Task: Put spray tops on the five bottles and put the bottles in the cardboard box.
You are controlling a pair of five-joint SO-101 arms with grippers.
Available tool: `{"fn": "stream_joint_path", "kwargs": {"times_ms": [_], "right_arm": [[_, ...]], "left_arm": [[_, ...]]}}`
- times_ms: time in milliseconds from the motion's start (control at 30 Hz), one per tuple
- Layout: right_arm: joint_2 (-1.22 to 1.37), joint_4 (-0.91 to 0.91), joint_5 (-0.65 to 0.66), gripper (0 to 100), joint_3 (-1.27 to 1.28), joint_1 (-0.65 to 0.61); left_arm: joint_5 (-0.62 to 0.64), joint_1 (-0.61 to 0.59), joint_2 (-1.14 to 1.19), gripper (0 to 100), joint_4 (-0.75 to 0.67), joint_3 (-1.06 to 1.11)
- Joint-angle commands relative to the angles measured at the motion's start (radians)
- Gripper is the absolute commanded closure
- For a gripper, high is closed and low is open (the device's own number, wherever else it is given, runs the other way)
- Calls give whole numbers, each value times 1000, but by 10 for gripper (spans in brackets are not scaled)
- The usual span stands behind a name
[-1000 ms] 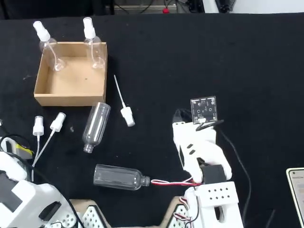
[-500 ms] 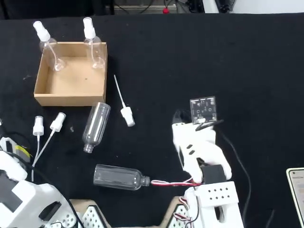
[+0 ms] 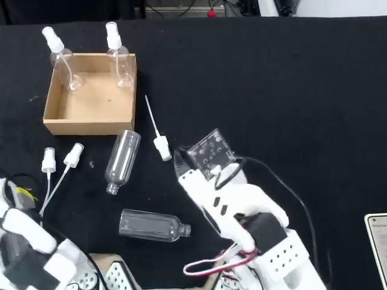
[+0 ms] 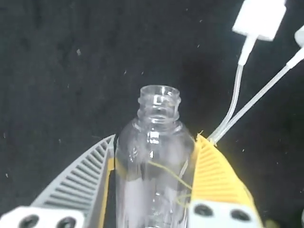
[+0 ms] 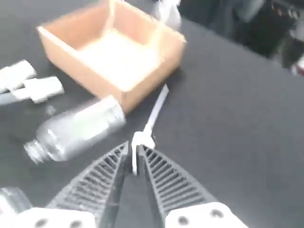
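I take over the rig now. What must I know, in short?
Left gripper: shut on an uncapped bottle.
Right gripper: shut, empty, tips near a loose spray top.
Done: two capped bottles stand in the box.
Left: two uncapped bottles lie on the table, and two more tops lie near the box. Cap three bottles, then box them.

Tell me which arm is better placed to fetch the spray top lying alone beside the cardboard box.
Right. The right hand points at that spray top from close by, while the left hand is shut on an uncapped bottle.
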Motion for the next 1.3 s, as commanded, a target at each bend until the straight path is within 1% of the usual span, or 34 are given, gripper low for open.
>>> {"fn": "stream_joint_path", "kwargs": {"times_ms": [0,133,233,333,500,567,700,767,867,967,1067,1267], "right_arm": [[116,3,14,984,-147,-74],[315,3,12,983,-282,-144],[487,2,0,982,-374,-238],[656,0,-98,982,-481,-319],[931,-44,-222,980,-664,-368],[1036,-44,-273,940,-740,-382],[1233,-46,-423,836,-897,-385],[1322,-46,-532,829,-975,-385],[1435,-46,-729,826,-1090,-397],[1534,-40,-852,825,-1194,-404],[1627,-40,-895,825,-1280,-425],[1793,-38,-899,825,-1420,-459]], "left_arm": [[25,-35,-167,880,-2,45],[68,-62,-296,880,-2,108],[92,-62,-362,881,-2,133],[143,-62,-391,881,-3,131],[149,-76,-400,882,-63,137],[149,-99,-400,882,-74,131],[149,-130,-400,882,-98,125],[150,-130,-400,883,-123,128],[166,-130,-400,883,-144,128],[181,-148,-400,883,-158,125],[181,-166,-400,883,-172,122],[181,-208,-400,883,-212,130]]}}
